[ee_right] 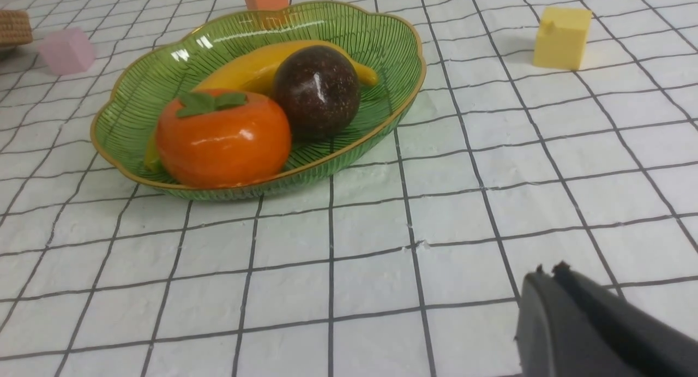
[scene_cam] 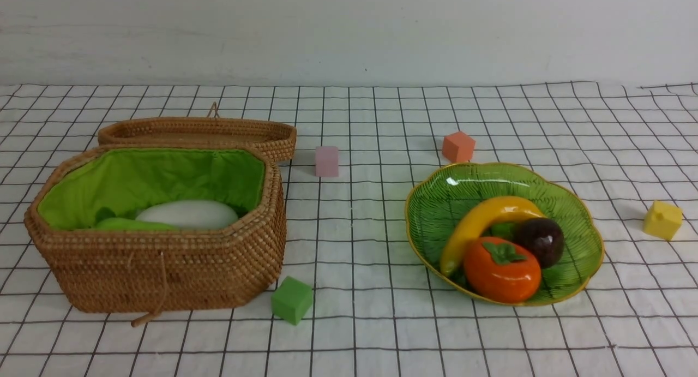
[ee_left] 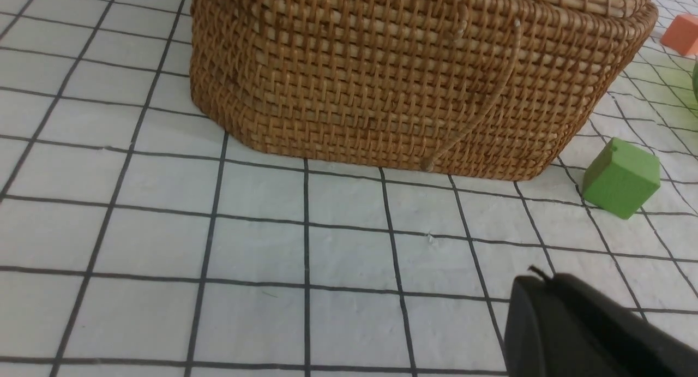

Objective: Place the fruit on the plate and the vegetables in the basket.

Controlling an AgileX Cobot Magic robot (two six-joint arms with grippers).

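Neither arm shows in the front view. Each wrist view catches only a dark corner of its own gripper: left gripper point(ee_left: 589, 328) low over the cloth on the near side of the basket point(scene_cam: 163, 268), right gripper point(ee_right: 594, 328) low over the cloth on the near side of the plate point(scene_cam: 586, 273). Both sets of fingers are pressed together; nothing is seen held.

Basket sits left, long axis running left-right, lining up. Inside: white radish point(scene_cam: 188, 213) lying along that axis, with a light-green gourd point(scene_cam: 128, 224) just beside it on the near-left. Carrot not visible. Woven lid point(scene_cam: 202, 132) lies flat against the basket's far side.

Plate sits right, well apart from the basket. Banana point(scene_cam: 485, 221) lies diagonally, low end near-left, high end far-right, arching over the other two. Persimmon point(scene_cam: 501, 270) at the plate's near side, leaf cap up, touching the banana. Mangosteen point(scene_cam: 541, 240) just right of the banana, touching the persimmon.

Open cloth between basket and plate. Green cube point(scene_cam: 292, 299) near the basket's near-right corner; pink cube point(scene_cam: 326, 161) right of the lid; orange cube point(scene_cam: 458, 147) just beyond the plate's far rim; yellow cube point(scene_cam: 662, 220) right of the plate.
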